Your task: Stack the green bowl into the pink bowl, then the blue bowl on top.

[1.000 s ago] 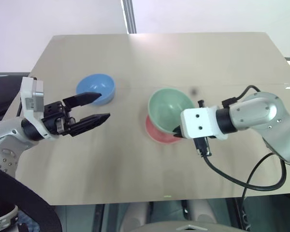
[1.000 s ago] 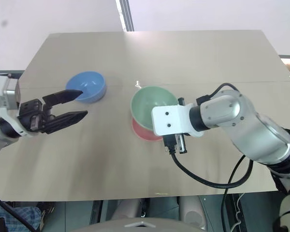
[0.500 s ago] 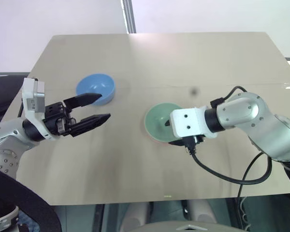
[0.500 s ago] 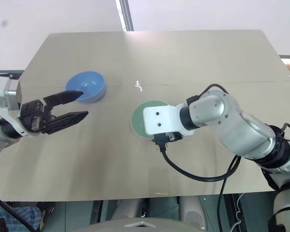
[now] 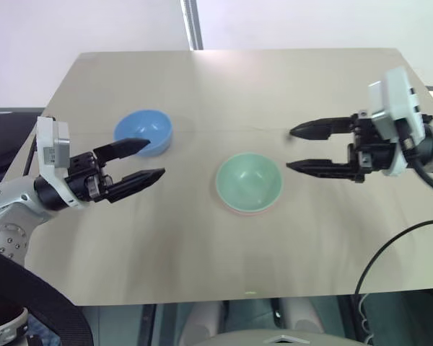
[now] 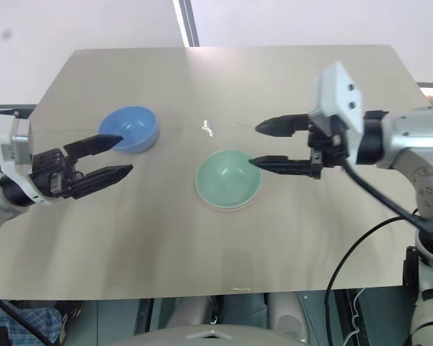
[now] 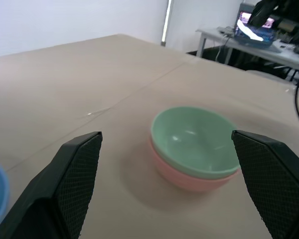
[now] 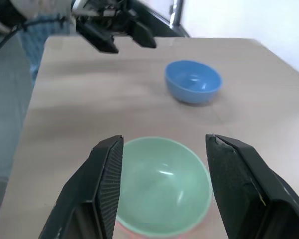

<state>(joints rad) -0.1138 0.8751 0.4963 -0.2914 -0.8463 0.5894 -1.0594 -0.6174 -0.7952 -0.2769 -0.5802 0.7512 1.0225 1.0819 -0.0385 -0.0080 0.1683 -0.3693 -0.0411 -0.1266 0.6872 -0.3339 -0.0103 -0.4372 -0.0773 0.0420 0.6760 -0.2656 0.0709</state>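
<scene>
green bowl [image 5: 250, 180] nested in pink bowl [image 7: 189, 179]

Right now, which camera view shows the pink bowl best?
The left wrist view: the pink bowl shows its side wall there, under the green bowl. The head views show a thin pink rim around the green bowl; the right wrist view shows a pink sliver.

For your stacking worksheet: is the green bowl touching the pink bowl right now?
Touching. In the left wrist view the green bowl sits nested inside the pink bowl, with no gap between them and only the pink bowl's side showing beneath it.
</scene>
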